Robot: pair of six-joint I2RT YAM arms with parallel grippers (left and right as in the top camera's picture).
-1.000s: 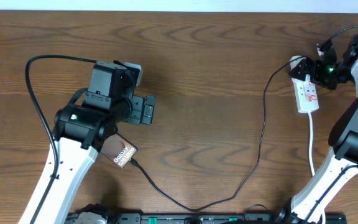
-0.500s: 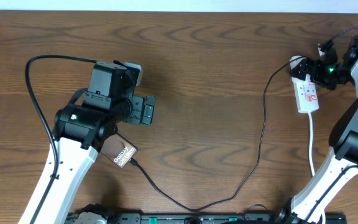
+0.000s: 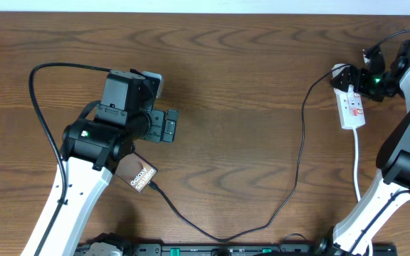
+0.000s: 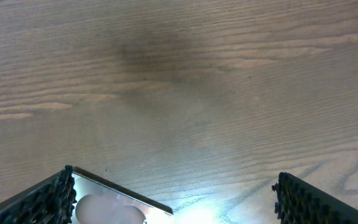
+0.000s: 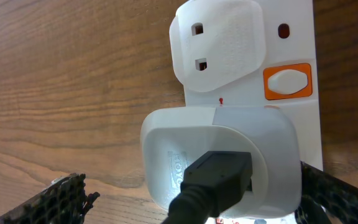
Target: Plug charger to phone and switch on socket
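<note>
The phone (image 3: 140,173) lies flat under my left arm, white lettering up. The charger (image 3: 302,142), a thin black cable, meets the phone's lower end and loops across the table to the socket (image 3: 352,108), a white strip at the far right. My left gripper (image 3: 166,125) hangs open above the table; in its wrist view the phone's corner (image 4: 120,200) shows beside the left finger (image 4: 50,200). My right gripper (image 5: 197,208) stands open, astride a white adapter (image 5: 222,143) that is plugged into the socket (image 5: 291,43), with the black charger plug (image 5: 216,180) in it.
An orange-framed white switch (image 5: 286,82) sits on the strip beside a second white plug (image 5: 219,43). The strip's white cord (image 3: 356,160) runs down toward the front edge. A black rail (image 3: 226,249) lines the front of the wooden table (image 3: 233,71).
</note>
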